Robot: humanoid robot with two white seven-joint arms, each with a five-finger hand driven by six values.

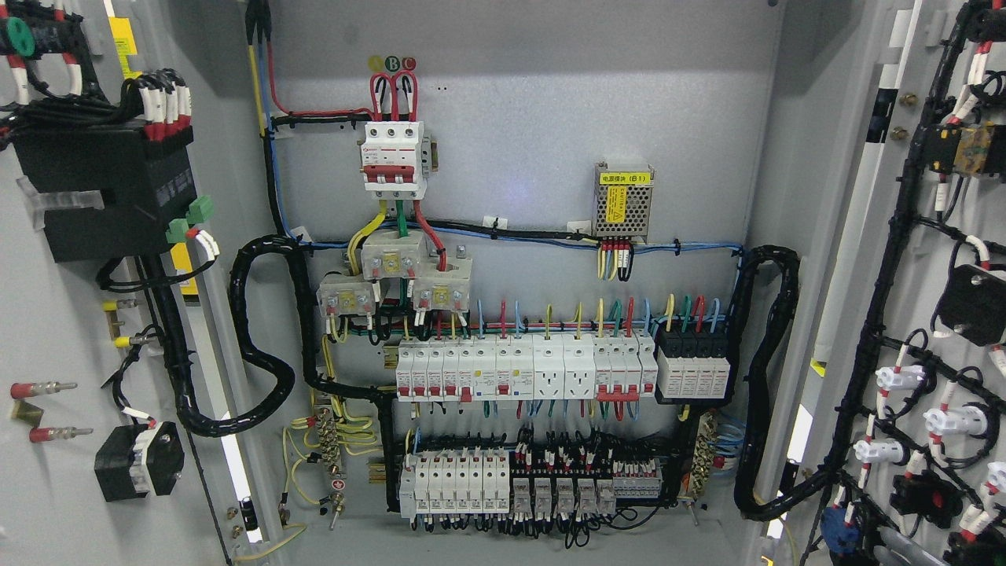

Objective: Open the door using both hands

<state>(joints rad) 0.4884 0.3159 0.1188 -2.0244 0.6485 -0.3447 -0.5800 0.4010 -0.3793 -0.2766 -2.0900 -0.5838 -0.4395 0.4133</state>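
Note:
Both cabinet doors stand swung wide. The left door [47,330] shows its grey inner face at the picture's left, carrying a black box and wired terminals. The right door [888,259] shows its inner face at the right, with black cable looms and white push-button backs. Between them the cabinet's back panel [534,118] is fully exposed, holding a red-and-white main breaker [393,153], a row of white breakers [519,369] and a lower terminal row [511,479]. Neither of my hands nor any arm shows in the head view.
A small metal power module with a yellow label [623,200] sits at the panel's upper right. Thick black corrugated conduits loop from the panel to the left door [259,369] and to the right door [766,377]. Loose yellow wires [330,440] hang at the lower left.

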